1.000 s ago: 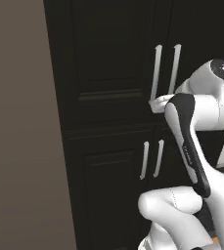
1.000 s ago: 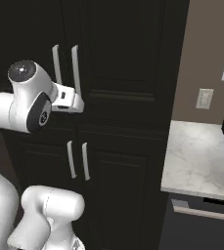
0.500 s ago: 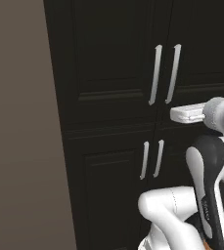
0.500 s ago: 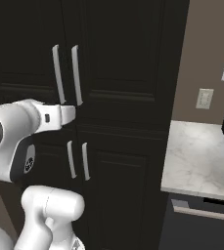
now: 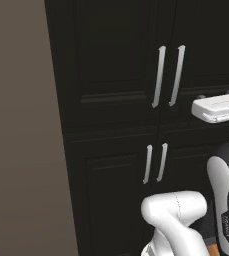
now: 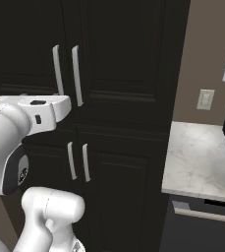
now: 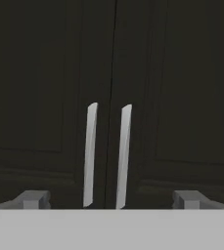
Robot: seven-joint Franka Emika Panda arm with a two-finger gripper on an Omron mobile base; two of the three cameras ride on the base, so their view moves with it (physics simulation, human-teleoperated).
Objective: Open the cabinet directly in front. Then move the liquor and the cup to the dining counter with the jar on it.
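- The cabinet (image 5: 131, 65) is seen directly ahead with both tall doors closed; its two long pale bar handles (image 7: 106, 155) stand upright, side by side.
- The gripper (image 7: 111, 199) is aimed at these handles, short of them; its fingertips (image 7: 33, 199) are spread wide, holding nothing.
- A marble counter (image 6: 202, 162) is seen just right of the cabinet.

A white-grey veined marble countertop (image 6: 198, 157) lay to the right of the dark cabinetry, with a dark appliance front and its pale bar handle (image 6: 205, 215) beneath its near edge. On the taupe wall (image 6: 202, 59) above it sat a pale electrical outlet (image 6: 205, 99). Another plain taupe wall (image 5: 21, 130) stood on the far left.
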